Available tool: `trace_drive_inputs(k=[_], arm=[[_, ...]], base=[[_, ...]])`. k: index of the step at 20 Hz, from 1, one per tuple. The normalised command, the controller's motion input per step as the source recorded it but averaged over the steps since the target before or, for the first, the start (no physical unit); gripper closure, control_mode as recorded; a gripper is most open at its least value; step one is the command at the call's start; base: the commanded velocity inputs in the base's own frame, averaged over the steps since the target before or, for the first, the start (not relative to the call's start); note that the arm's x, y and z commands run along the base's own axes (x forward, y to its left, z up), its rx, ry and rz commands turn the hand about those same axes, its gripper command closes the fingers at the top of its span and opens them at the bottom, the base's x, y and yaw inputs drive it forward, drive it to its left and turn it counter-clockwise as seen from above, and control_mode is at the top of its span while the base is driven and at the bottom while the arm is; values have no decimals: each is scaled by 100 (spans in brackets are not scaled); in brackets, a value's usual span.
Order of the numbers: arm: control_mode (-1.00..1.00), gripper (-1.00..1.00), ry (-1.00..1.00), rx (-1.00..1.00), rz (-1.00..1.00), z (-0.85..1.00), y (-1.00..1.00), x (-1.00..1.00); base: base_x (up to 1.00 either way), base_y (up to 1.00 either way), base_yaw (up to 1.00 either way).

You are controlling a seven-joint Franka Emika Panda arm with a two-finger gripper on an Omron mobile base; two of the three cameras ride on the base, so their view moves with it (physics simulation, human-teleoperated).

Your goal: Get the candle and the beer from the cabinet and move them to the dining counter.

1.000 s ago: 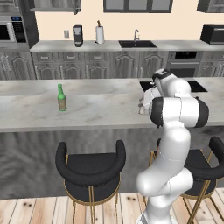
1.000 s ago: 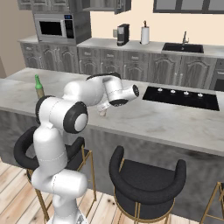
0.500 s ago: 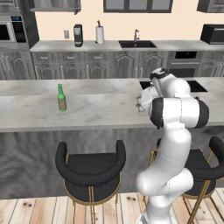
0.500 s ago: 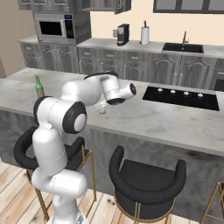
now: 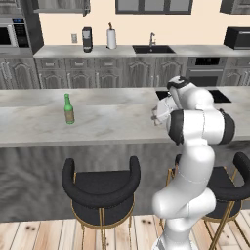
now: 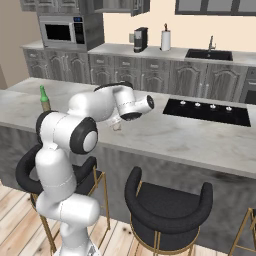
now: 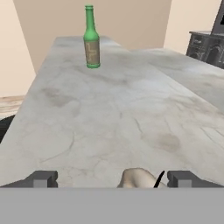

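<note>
The claw (image 7: 112,179) is spread wide around the candle (image 7: 141,178) at the bottom; the beer (image 7: 91,38) stands upper left on the dining counter (image 7: 109,118).

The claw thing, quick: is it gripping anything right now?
Gripper: open, holding nothing; the candle sits on the dining counter between its fingertips.

Beer (image 5: 69,109) upright on dining counter (image 5: 112,124), left of centre in left base view, stool (image 5: 101,188) before the counter below. Candle (image 7: 141,179) low in hand view, between the parted fingertips (image 7: 41,179), on the counter, beer (image 7: 91,38) far behind at upper left.
</note>
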Motion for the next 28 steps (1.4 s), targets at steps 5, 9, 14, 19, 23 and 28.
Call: trace_drive_inputs(k=[5,9,14,19,23,28], arm=[[-100,-100,-1,0,0,-1,-16,-26],[-100,-100,-4,0,0,0,-11,-23],[-100,-100,-2,0,0,5,0,-2],[-100,-100,-2,0,0,7,0,0],[-100,-100,0,0,0,1,0,-1],[-100,-100,0,0,0,12,0,-7]], base=[[0,0,0],[0,0,0],[0,0,0],[0,0,0],[0,0,0],[0,0,0]])
